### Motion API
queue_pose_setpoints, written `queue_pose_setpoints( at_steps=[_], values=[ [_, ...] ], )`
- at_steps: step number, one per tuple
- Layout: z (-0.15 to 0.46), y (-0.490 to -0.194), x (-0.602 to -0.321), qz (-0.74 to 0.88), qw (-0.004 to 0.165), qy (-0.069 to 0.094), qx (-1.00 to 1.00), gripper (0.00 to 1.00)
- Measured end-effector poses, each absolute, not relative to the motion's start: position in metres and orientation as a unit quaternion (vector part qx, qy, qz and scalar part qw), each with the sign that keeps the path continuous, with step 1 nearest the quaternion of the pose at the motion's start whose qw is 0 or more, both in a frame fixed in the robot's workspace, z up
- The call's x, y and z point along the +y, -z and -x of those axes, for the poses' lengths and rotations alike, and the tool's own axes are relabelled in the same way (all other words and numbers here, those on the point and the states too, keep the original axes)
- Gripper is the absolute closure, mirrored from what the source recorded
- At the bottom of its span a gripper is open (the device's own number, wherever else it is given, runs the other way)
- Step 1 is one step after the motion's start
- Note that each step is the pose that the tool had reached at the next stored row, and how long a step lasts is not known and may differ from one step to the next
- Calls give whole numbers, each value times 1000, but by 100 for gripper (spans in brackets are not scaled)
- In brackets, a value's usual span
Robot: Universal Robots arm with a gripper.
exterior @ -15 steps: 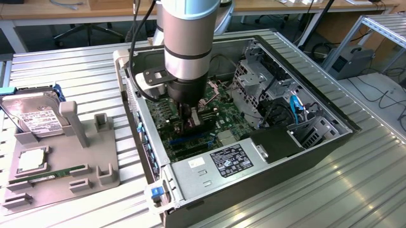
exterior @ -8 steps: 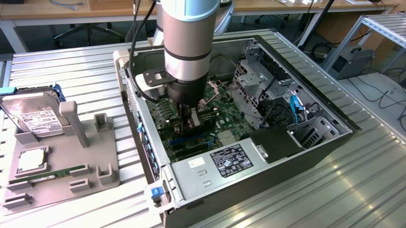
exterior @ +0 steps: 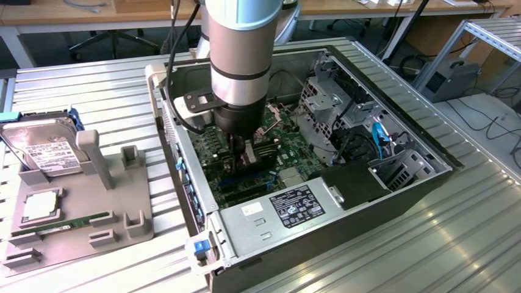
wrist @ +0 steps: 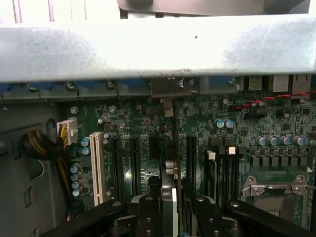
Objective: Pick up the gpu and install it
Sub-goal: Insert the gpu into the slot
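Inside the open computer case, my gripper is reaching down over the green motherboard. It is shut on the gpu, which stands on edge between the fingers. In the wrist view the gpu appears as a thin card seen edge-on, running away from the gripper towards the case's rear wall. Its silvery end bracket is at that wall. The card is in line with the black expansion slots; whether it touches one is hidden.
To the exterior view's left, a grey fixture carries a hard drive, a green memory stick and a square chip. The power supply, drive cage and cables crowd the case. A white slot and the CPU socket flank the card.
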State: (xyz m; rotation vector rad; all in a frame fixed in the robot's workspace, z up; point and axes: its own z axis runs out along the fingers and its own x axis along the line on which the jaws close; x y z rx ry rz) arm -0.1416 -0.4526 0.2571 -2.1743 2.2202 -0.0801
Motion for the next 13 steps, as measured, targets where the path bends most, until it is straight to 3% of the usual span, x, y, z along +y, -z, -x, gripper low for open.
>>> queue_pose_setpoints(
  at_steps=[13],
  values=[
    [142, -255, -453, 699, 16, 26, 714, 72]
  ],
)
